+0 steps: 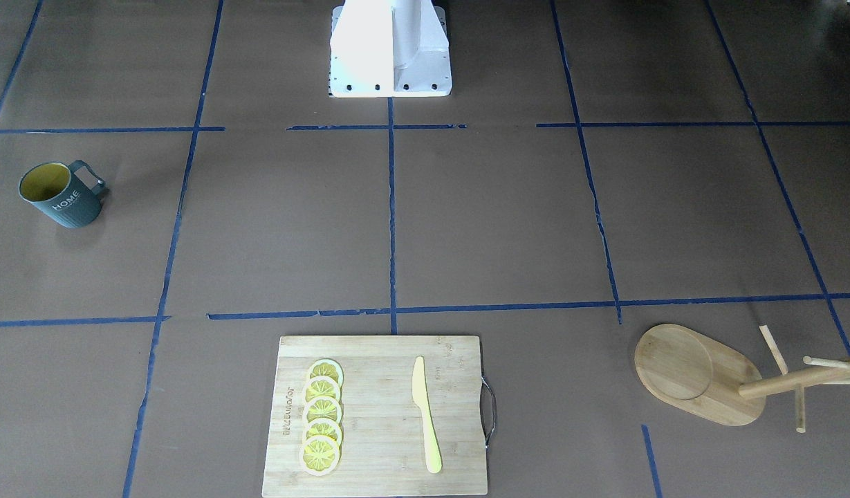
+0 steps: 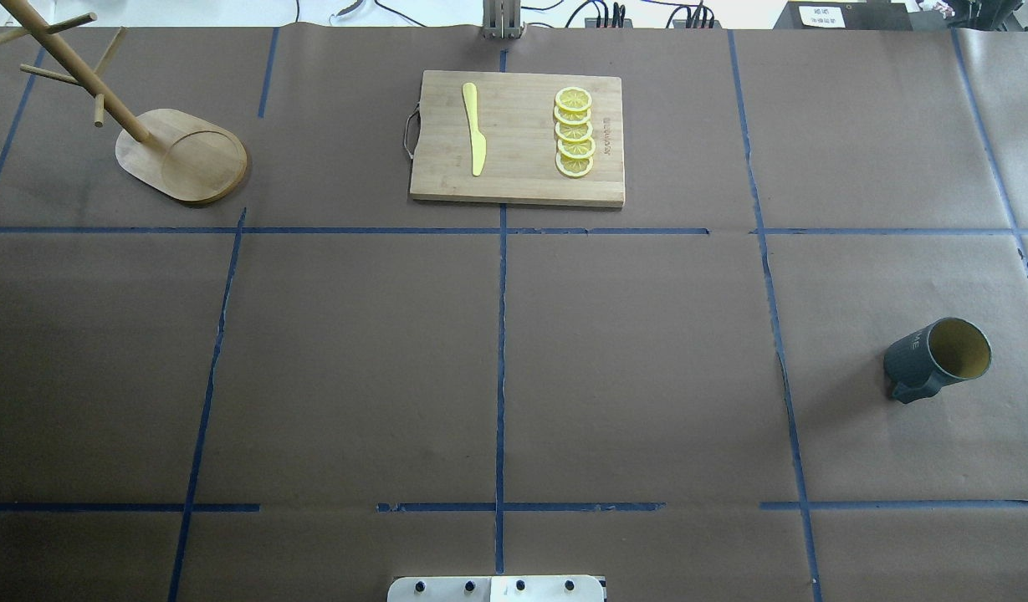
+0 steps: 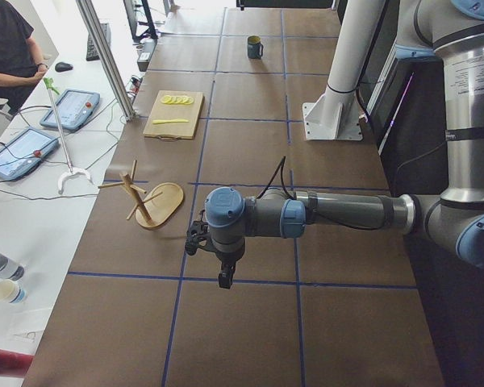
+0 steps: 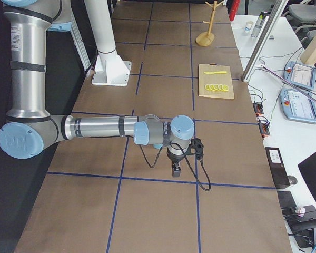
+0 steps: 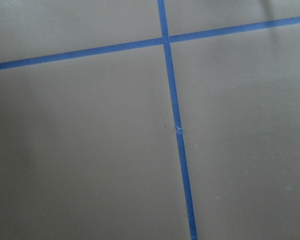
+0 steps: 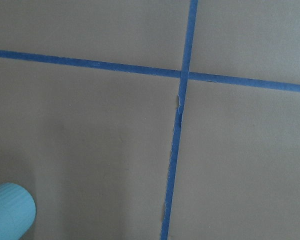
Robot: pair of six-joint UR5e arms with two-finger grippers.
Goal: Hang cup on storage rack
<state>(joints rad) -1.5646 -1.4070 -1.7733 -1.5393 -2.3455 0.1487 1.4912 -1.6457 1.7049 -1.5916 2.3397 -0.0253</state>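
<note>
Left gripper (image 3: pixel 223 281), right gripper (image 4: pixel 176 172): both empty, cannot tell whether open or closed; one cup (image 1: pixel 61 198), one storage rack (image 1: pixel 715 382).

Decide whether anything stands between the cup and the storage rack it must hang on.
Nothing visible does. The cup and storage rack sit at opposite ends; the cutting board, with knife and lemon slices, lies flat just beyond the direct line between them.

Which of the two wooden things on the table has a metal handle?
The flat rectangular cutting board carrying lemon slices and a yellow knife. The storage rack has an oval base and pegged pole, no handle.
</note>
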